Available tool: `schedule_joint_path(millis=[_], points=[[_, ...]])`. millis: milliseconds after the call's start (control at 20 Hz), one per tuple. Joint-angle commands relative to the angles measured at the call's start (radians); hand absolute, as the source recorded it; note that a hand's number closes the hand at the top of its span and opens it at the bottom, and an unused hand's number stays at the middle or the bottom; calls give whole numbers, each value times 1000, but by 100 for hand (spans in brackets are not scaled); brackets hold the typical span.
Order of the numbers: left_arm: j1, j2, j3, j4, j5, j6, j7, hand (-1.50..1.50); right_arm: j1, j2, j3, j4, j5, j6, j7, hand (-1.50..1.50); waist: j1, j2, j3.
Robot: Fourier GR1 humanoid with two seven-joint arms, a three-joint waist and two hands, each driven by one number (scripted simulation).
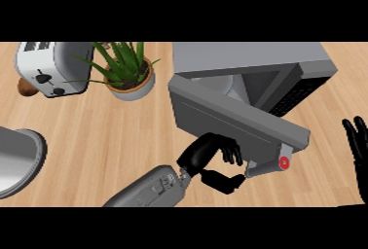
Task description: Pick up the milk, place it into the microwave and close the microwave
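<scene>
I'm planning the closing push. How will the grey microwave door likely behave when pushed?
The grey microwave door looks like a flat, rigid panel, so it should probably swing stiffly on its hinge rather than flex. It stands partly open, with the left robot hand at its outer face. The boxy grey microwave looks heavy for its size, so it seems unlikely to slide.

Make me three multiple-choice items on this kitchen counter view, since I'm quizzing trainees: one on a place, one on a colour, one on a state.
1. Where is the potted plant?
A. right of the microwave
B. between the toaster and the microwave
C. at the lower edge

2. What colour is the round mark on the door handle?
A. red
B. blue
C. green

3. How is the microwave door?
A. fully shut
B. removed
C. swung partly open

Answers: 1 B, it stands between the toaster and the microwave; 2 A, the mark shows red; 3 C, the door angles out, the left hand against it.
</scene>
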Motion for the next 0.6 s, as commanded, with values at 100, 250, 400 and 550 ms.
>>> schedule_joint_path(millis=[100, 250, 400, 550], points=[[-96, -8, -19, 35, 163, 85, -79, 150, -49, -11, 55, -68, -34, 52, 43, -150, -68, 18, -3], [-144, -8, 19, 18, 237, 94, -137, 150, -73, -53, 34, -97, -57, 71, 68, -150, -102, 24, -5], [-207, -8, 35, 42, 282, 110, -149, 150, -98, -69, 42, -118, -82, 87, 98, -150, -130, 30, -5], [-246, -8, 50, 76, 327, 127, -169, 150, -116, -86, 39, -145, -90, 87, 117, -150, -161, 35, -5]])
